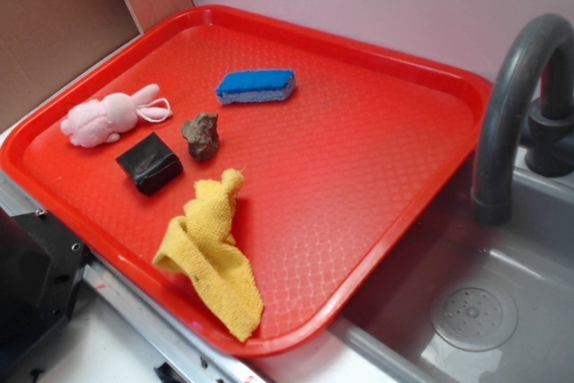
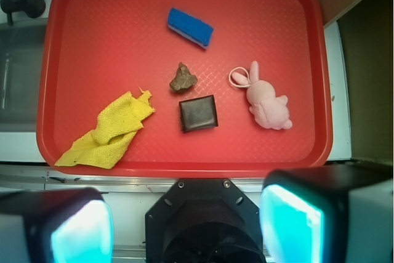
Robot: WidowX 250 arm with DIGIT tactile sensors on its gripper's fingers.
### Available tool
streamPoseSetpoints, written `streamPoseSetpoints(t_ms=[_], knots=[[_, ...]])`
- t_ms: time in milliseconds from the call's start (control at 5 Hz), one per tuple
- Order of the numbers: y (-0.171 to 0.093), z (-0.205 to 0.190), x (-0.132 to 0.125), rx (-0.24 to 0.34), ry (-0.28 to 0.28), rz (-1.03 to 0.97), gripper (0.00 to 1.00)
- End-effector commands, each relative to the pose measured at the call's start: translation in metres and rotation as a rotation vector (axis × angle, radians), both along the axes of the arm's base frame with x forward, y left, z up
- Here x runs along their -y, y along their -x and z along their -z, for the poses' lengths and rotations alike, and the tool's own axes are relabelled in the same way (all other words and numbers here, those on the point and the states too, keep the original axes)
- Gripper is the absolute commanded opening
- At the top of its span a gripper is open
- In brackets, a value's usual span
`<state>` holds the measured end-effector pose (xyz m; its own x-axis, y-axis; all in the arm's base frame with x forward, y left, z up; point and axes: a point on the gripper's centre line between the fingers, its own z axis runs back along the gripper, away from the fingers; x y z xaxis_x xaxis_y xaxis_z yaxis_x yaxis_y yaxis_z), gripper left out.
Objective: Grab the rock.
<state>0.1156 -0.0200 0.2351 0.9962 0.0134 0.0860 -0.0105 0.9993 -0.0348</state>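
- Exterior: rock (image 1: 201,134) sits mid-tray (image 1: 359,177), just beside black block (image 1: 149,162), near yellow cloth (image 1: 213,253). Likely hard, dense, jagged, not fragile.
- Wrist: rock (image 2: 183,78) lies just above the block (image 2: 198,113). Gripper (image 2: 184,220) spread wide, empty, well short of it. Best pinched across narrow waist.

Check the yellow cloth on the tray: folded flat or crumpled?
Crumpled. The yellow cloth lies bunched and creased, one corner peaked upward, with its lower end draped over the red tray rim.

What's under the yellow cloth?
The yellow cloth lies crumpled on the red tray, one corner hanging over the rim. Only tray shows around it; anything hidden beneath its folds can't be seen.
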Motion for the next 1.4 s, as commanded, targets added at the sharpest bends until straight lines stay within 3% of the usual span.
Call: streamPoseSetpoints(t_ms=[0, 200, 400, 600, 1200], knots=[[0.0, 0.0, 0.0, 0.0, 0.0, 0.0, 1.0], [-0.016, 0.021, -0.03, 0.034, -0.042, -0.008, 1.0], [-0.032, 0.046, -0.054, 0.096, -0.044, 0.044, 1.0], [-0.047, 0.07, -0.073, 0.103, -0.085, 0.074, 1.0], [-0.064, 0.124, -0.092, 0.015, -0.23, 0.075, 1.0]])
